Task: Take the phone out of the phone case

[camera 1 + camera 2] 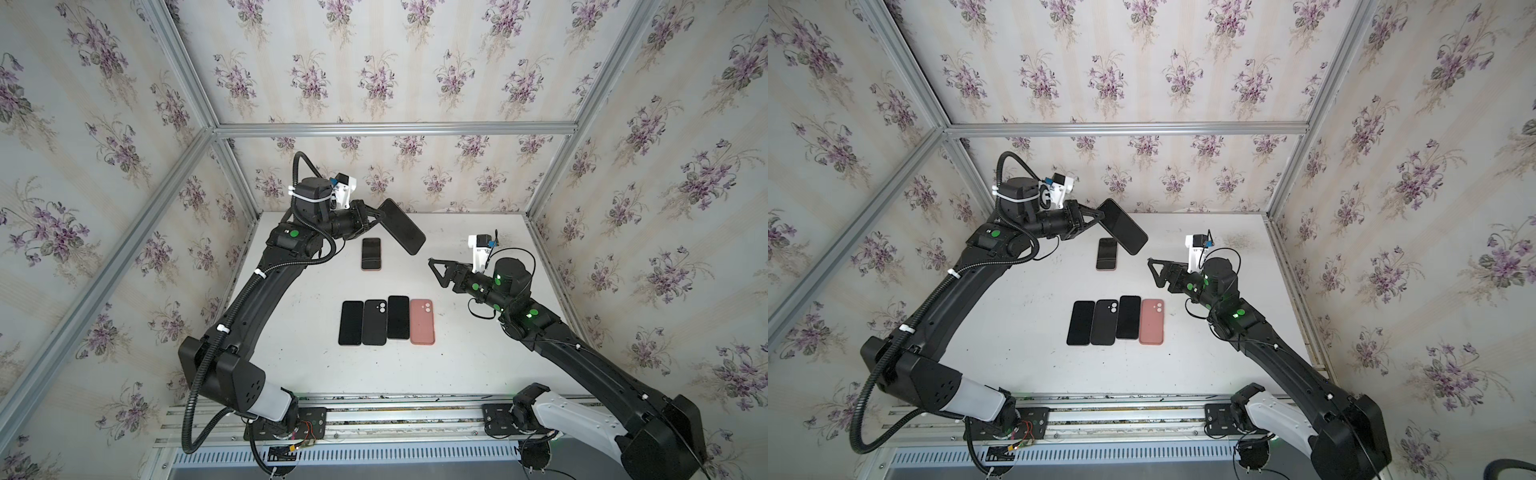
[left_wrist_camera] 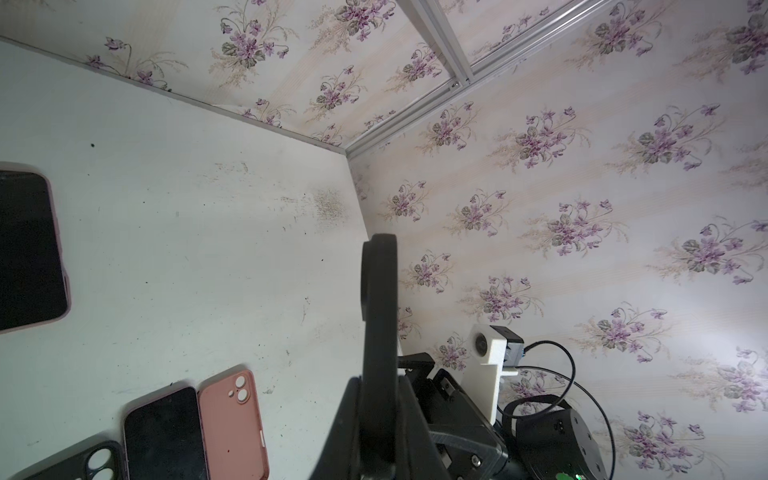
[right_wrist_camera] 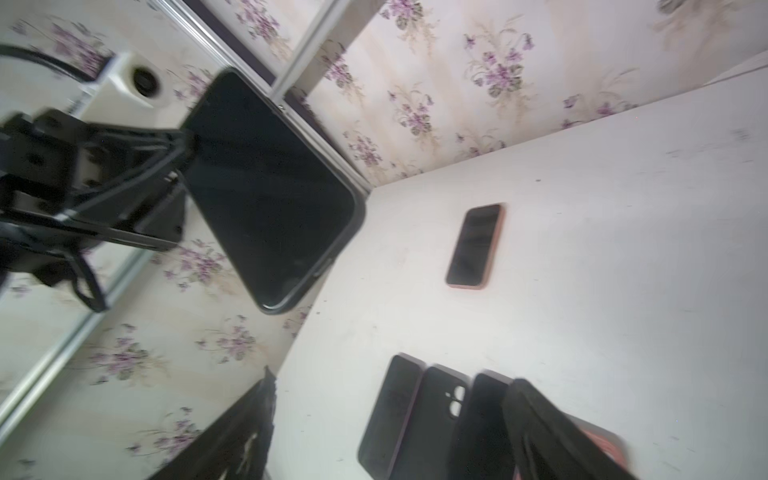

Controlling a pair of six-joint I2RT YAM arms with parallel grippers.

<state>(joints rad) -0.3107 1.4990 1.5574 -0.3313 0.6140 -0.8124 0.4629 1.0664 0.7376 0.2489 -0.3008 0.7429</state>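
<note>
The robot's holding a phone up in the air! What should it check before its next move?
1. Left gripper shut on the black cased phone: ok.
2. Phone held clear of the table: ok.
3. Right gripper open: ok.
4. Right gripper touching the phone: not ok, there is a gap between them.
5. Phone's case loosened at any edge: cannot tell.
</note>
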